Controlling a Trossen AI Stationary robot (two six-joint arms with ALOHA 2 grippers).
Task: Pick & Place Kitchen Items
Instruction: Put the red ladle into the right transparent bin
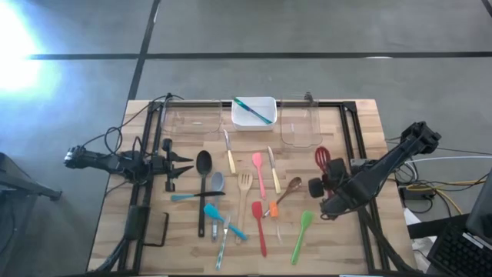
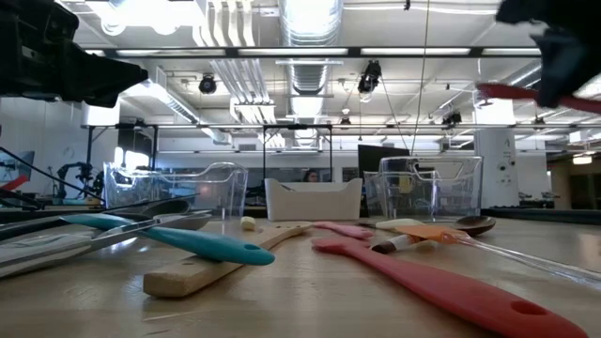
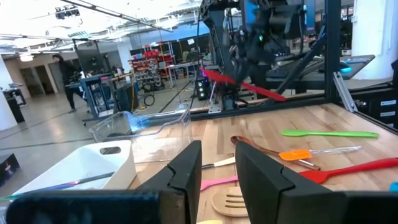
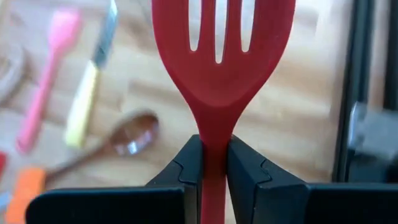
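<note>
Right claw (image 4: 214,168) clamped on red slotted spoon (image 4: 217,68) (lifted off desk (image 1: 346,231)), left claw (image 3: 214,168) parted, empty, at desk's left edge

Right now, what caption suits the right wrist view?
Right claw shut on a red slotted spatula, held above the wooden table.

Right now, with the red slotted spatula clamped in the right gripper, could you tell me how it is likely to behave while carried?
The red slotted spatula is pinched at its narrow neck by the right gripper, so it might pivot if bumped. It looks slim and probably light. The head shows no droop, so it seems fairly stiff.
</note>
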